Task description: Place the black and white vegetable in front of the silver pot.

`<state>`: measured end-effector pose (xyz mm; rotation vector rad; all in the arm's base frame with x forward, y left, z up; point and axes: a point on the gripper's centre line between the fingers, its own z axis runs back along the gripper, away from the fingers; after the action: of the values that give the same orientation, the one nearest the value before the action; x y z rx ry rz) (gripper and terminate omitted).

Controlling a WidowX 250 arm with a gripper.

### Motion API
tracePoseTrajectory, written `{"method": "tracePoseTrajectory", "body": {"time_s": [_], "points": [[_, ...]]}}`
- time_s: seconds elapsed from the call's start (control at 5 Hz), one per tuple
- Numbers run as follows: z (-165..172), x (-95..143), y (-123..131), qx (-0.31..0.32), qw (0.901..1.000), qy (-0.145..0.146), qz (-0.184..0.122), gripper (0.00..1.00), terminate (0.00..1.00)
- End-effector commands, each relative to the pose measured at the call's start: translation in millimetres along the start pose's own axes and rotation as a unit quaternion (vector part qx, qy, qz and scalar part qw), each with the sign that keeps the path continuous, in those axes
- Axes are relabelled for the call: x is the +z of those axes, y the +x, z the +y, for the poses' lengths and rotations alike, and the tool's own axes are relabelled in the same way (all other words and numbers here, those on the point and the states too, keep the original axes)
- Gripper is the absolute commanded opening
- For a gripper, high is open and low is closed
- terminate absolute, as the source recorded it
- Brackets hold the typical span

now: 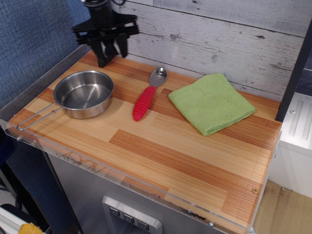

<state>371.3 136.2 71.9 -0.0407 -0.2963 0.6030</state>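
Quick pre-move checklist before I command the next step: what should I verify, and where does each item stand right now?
1. Black and white vegetable held in gripper: ok, visible between the fingers.
2. Vegetable on the table: not ok, none visible.
3. Silver pot upright, empty: ok.
4. Spot in front of the pot free: ok, bare wood.
5. Red-handled spoon and green cloth clear of that spot: ok.
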Motion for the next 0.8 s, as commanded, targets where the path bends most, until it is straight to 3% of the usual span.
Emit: {"method": "tracePoseTrajectory", "body": {"time_s": [0.0,0.6], "points": [[26,2,18,0.028,0.9994,0.009,-0.019,0.00,0.00],[22,-36,12,0.009,0.9998,0.011,0.011,0.00,0.00]]}}
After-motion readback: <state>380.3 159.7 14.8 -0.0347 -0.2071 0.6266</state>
